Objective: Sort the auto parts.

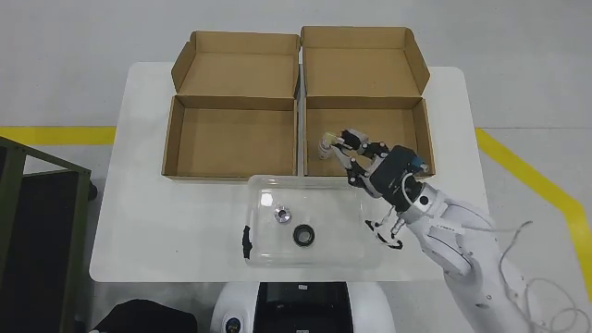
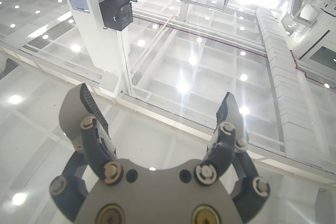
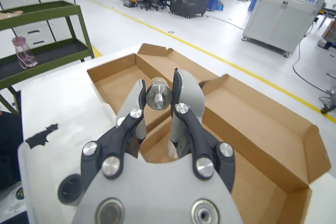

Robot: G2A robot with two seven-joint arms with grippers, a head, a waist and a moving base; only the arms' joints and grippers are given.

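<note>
My right gripper (image 3: 158, 96) is shut on a silver metal cylinder part (image 3: 159, 97), held above the near left part of the right cardboard box (image 1: 412, 134). In the top view this gripper (image 1: 335, 145) hangs over that box's floor beside a small pale part (image 1: 326, 144). A clear plastic bin (image 1: 351, 250) in front of the boxes holds a silver round part (image 1: 280, 214) and a black ring part (image 1: 304, 235). The left cardboard box (image 1: 231, 141) stands open and bare inside. My left gripper (image 2: 157, 104) is open, pointing up at the ceiling with nothing between its fingers.
Both boxes have their lids folded back toward the far table edge. A green metal cart (image 3: 44, 33) stands left of the table with a pink bottle (image 3: 23, 51) on its shelf. Black tape (image 1: 246, 240) marks the bin's left side.
</note>
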